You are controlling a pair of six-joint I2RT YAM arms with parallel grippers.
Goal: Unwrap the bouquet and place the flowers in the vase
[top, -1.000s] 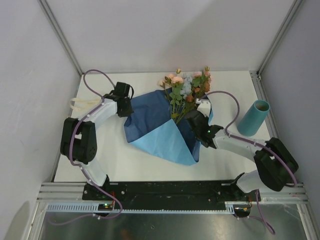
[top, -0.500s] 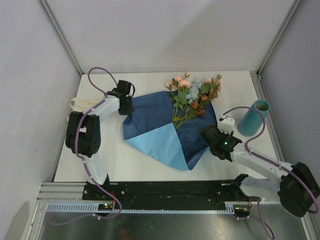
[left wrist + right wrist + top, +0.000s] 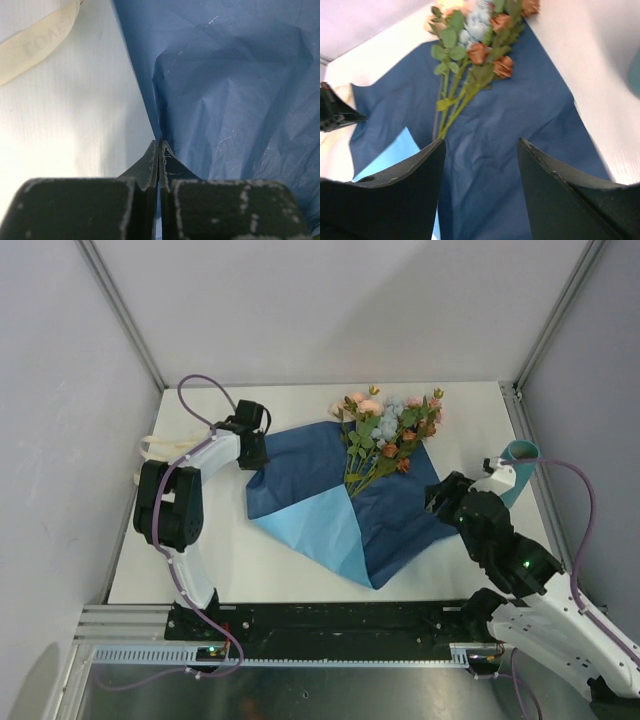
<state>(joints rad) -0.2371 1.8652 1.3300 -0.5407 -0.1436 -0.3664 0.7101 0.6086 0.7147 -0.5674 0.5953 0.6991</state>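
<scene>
The bouquet lies unwrapped: its blue paper point(image 3: 340, 505) is spread flat, dark navy side up with a light-blue flap at the front. The flowers point(image 3: 385, 430) rest on its far part, stems pointing toward the paper's middle. My left gripper point(image 3: 255, 447) is shut on the paper's left corner point(image 3: 159, 145). Over the paper's right edge, my right gripper point(image 3: 443, 495) stands open and holds nothing, and its wrist view shows the flowers point(image 3: 475, 50) ahead of the gripper point(image 3: 480, 142). The teal vase point(image 3: 524, 452) stands at the right, partly hidden behind the right arm.
A cream ribbon point(image 3: 165, 447) lies loose at the table's left edge, also seen as a cream ribbon point(image 3: 35, 47) beside the paper point(image 3: 225, 90). Frame posts rise at the back corners. Bare white table point(image 3: 230, 560) lies in front of the paper.
My right gripper has opened, let go of the paper's right side and drawn back to the right. The paper has dropped flat. The left gripper has stayed shut on its corner.
</scene>
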